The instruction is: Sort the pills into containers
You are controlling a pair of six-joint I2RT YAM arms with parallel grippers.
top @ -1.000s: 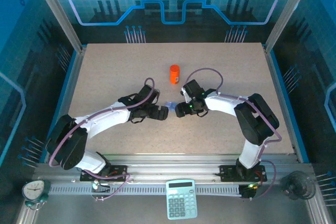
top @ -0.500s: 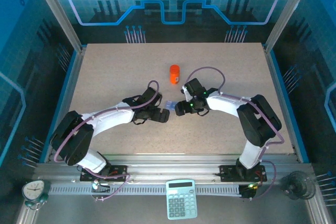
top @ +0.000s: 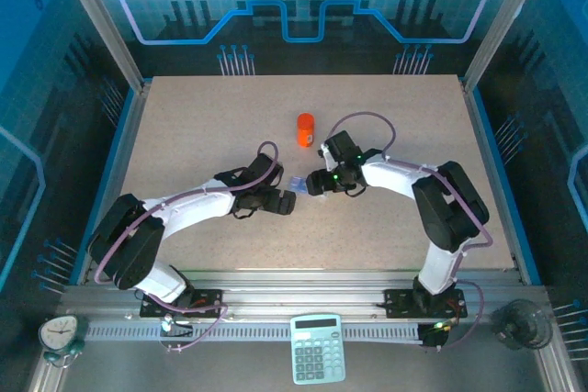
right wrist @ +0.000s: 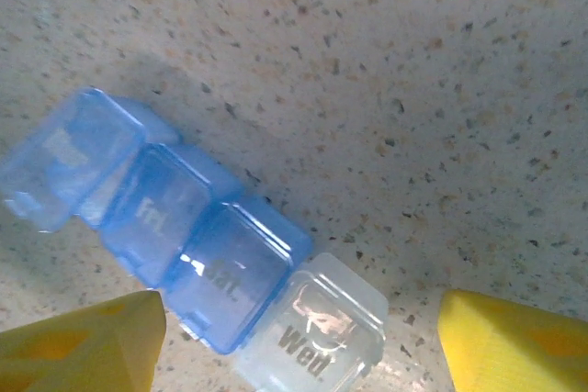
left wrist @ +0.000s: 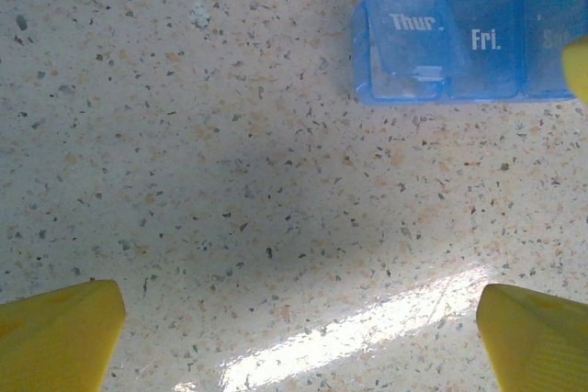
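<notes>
small translucent blue plastic pill box (right wrist: 213, 259) flat on speckled beige table (top: 202, 126). left gripper (left wrist: 296, 332) spread wide, empty, just short of it. right gripper (right wrist: 303, 337) jaws apart, box's clear end between them; contact unclear.

Below and left of the orange pill bottle (top: 305, 129), the left arm (top: 184, 207) has white link shells and black joints. The right arm (top: 409, 181), below and right of the bottle, looks the same. A mauve cable loops along each arm. A green light (top: 336, 174) glows on the right wrist. The left gripper (left wrist: 294, 337) and right gripper (right wrist: 299, 341) have yellow fingers.
</notes>
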